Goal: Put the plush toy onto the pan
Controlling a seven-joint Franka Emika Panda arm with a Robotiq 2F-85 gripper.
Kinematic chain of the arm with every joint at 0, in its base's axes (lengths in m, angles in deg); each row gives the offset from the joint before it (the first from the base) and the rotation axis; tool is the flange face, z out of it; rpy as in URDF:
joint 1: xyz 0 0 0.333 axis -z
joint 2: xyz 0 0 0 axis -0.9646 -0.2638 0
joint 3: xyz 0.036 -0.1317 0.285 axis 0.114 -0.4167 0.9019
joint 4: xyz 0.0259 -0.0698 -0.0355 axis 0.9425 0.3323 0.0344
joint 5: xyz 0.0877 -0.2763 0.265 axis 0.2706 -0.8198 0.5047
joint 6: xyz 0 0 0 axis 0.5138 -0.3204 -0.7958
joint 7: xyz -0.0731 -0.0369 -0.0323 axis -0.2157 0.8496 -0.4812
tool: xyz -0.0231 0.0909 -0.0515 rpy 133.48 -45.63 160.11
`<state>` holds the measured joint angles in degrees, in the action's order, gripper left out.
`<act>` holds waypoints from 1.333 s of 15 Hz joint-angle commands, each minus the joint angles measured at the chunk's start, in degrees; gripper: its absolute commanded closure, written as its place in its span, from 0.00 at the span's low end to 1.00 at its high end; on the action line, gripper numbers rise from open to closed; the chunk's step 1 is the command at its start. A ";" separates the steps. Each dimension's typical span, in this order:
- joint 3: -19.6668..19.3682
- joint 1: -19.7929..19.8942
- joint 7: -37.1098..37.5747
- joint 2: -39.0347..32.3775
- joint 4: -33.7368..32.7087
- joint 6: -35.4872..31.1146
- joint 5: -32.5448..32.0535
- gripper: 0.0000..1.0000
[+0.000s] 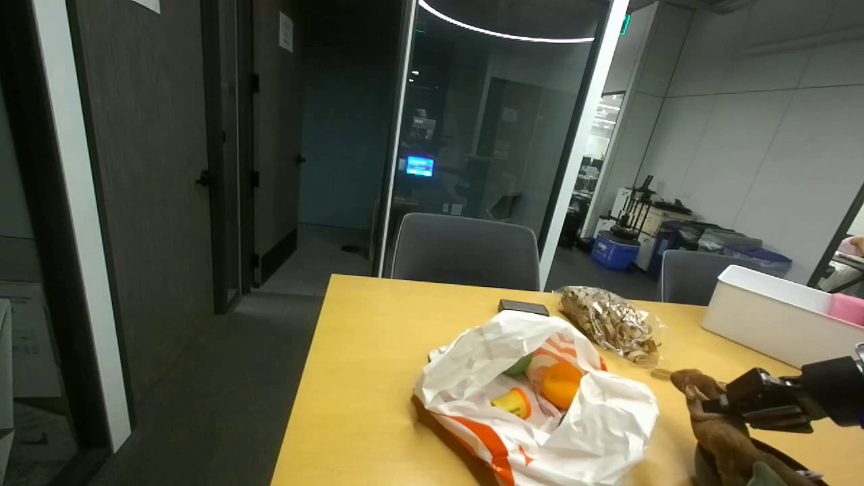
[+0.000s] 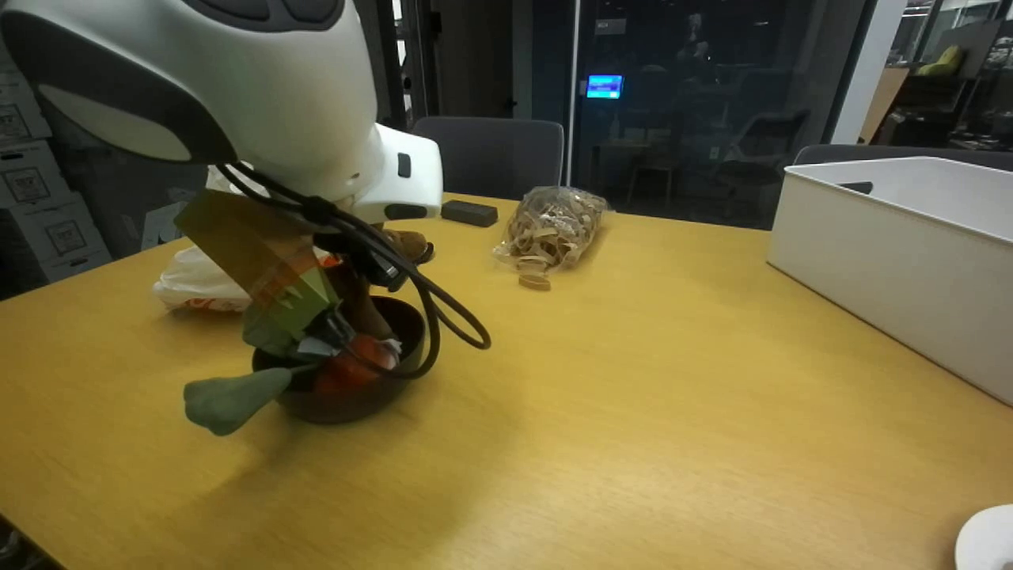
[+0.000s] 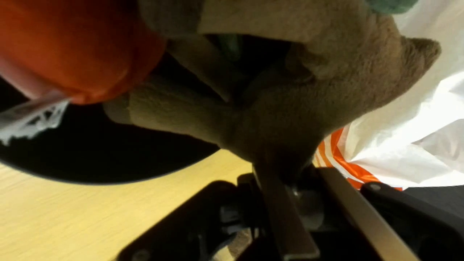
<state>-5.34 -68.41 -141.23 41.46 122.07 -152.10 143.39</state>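
Plush toy (image 1: 725,435) runs 11-to-5 o'clock in an exterior view, rounded end at 11, the 5 o'clock end down over the pan (image 2: 340,408). Gripper (image 3: 290,168) sits on its 3 o'clock side there, body pinched between the fingers; in the wrist view the toy spreads off the tips toward 12, limbs toward 9–10 over the pan. Can't tell if it bears on the pan. Pan's on a yellow table (image 1: 351,351); white bag (image 1: 580,439) at the toy's 9 o'clock, white bin (image 1: 763,317) at 1. Past the table edge: grey chair (image 1: 466,250) at 10, glass panel (image 1: 499,121) at 11.
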 commanded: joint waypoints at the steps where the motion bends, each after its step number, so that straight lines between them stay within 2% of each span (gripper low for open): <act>1: 1.11 -0.18 2.67 2.00 0.67 -2.28 -0.44 0.47; 7: 2.48 -0.14 4.01 4.19 1.08 -5.99 -0.66 0.02; 10: 4.47 0.27 6.92 6.40 1.69 -10.11 -3.41 0.00; 11: 5.51 0.79 9.80 7.09 2.13 -10.88 -6.50 0.00; 12: 4.58 -0.59 14.38 7.49 2.67 -12.14 -12.03 0.00; 13: 5.29 0.05 18.69 7.66 3.09 -12.36 -17.62 0.00; 14: 10.52 5.72 23.30 5.25 0.99 -10.55 -22.46 0.00; 17: 21.88 18.26 36.16 7.79 1.13 -6.17 -37.85 0.00; 19: 28.37 26.55 44.58 12.75 0.91 -0.12 -47.99 0.00; 20: 28.16 27.15 48.81 16.81 1.87 3.42 -53.08 0.00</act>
<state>17.43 -48.88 -102.96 47.85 122.80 -157.60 101.57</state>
